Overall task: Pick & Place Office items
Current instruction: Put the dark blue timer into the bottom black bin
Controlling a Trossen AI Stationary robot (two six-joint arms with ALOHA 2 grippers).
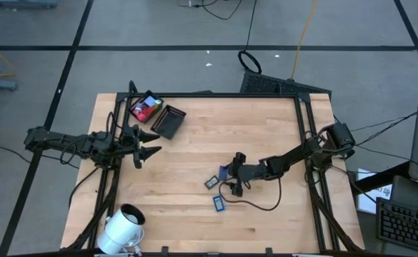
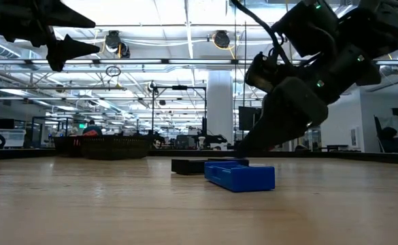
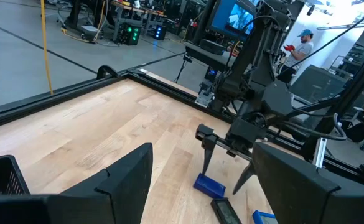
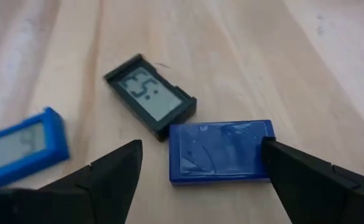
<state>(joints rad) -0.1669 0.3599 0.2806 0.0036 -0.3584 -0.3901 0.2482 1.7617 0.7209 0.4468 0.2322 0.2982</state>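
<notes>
Three small office items lie flat on the wooden table near its middle: a blue rectangle (image 4: 222,152), a dark blue-black one with a grey screen (image 4: 150,93), and a blue-framed one (image 4: 23,146). My right gripper (image 4: 200,155) is open, slanting down over the blue rectangle (image 1: 223,173), with one finger on either side of it and a gap showing on only one side. Red items (image 1: 146,108) lie in the black tray (image 1: 169,121) at the far left. My left gripper (image 1: 150,143) waits open and level near the tray, above the table.
A large white cylinder (image 1: 123,227) lies at the near left corner. A black cable (image 1: 255,203) trails on the table below my right arm. The dark item (image 1: 212,183) and the second blue one (image 1: 219,204) lie close to the right gripper. A person (image 3: 303,43) stands far beyond the table.
</notes>
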